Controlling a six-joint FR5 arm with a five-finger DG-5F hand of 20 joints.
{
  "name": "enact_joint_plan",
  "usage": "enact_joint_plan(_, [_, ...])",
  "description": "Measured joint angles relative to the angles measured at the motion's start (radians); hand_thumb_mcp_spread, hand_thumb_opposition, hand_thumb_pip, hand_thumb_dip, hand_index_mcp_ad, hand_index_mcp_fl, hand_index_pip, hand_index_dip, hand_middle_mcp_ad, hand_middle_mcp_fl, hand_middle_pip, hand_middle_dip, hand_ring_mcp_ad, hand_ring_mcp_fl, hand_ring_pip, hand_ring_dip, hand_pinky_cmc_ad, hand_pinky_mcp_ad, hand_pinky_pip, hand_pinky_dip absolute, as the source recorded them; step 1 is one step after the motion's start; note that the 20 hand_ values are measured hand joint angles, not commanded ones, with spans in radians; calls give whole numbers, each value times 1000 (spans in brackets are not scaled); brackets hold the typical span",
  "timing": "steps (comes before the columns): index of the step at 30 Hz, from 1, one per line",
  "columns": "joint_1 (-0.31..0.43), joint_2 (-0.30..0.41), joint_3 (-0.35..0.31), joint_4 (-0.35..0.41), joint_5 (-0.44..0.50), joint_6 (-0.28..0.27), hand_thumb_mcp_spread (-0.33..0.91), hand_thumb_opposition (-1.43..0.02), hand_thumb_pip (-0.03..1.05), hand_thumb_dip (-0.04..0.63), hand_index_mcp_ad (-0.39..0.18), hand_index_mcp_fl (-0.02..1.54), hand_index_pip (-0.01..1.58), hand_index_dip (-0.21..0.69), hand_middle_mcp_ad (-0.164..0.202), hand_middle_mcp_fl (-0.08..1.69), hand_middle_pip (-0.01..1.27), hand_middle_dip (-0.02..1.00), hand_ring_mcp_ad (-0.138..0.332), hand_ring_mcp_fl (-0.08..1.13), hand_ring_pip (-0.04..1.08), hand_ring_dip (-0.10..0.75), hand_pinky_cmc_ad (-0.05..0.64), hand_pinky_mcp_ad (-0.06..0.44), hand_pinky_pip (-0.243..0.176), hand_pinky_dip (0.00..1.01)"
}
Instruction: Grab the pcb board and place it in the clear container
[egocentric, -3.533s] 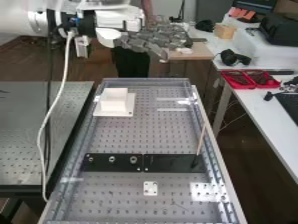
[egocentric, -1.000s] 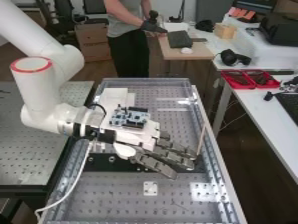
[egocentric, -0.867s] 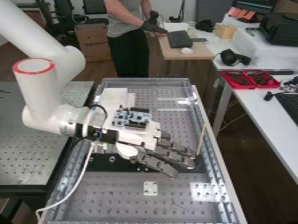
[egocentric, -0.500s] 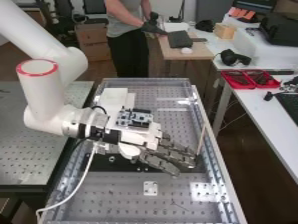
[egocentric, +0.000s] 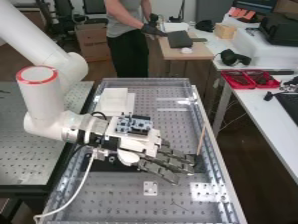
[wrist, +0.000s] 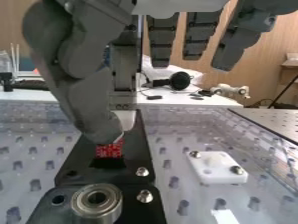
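In the high view the hand (egocentric: 166, 162) is low over the black plate (egocentric: 110, 164), its fingers straight and slightly spread, palm down. A blue-and-white circuit board (egocentric: 134, 124) lies over the back of the hand; whether it is fixed there I cannot tell. In the wrist view the hand (wrist: 86, 80) has its thumb tip just above a small red patterned piece (wrist: 110, 149) on the black plate (wrist: 136, 150); contact is unclear. A white block (egocentric: 114, 99) stands on the perforated bench behind the hand. The clear-walled enclosure (egocentric: 145, 82) surrounds the bench surface.
A thin wooden stick (egocentric: 201, 140) stands slanted by the bench's right side, near the fingertips. A white bracket (egocentric: 150, 188) lies in front of the black plate. Red trays (egocentric: 250, 79) sit on the side table. A metal bearing (wrist: 96, 202) is on the black plate.
From high at the far end, the arm has come down over the bench. In the last second the hand has shifted slightly towards the near end, the blue-and-white board moving with it.
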Motion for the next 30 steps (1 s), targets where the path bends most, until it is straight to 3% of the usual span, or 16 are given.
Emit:
enact_joint_plan(14, [-14,-5,10,-7,-35,-5,480,-909,689,251,-133,372,1557,58,61,42,138,126,131,0,87,28,279,182,-75,365])
enact_joint_plan(22, [-15,0,16,-6,-36,2,468,-906,695,253,-133,253,1555,47,61,42,138,126,131,0,87,28,279,182,-75,365])
enact_joint_plan(30, [-14,-6,19,-16,-37,6,454,-904,698,253,-133,237,1555,14,61,42,138,126,127,0,87,28,279,183,-75,365])
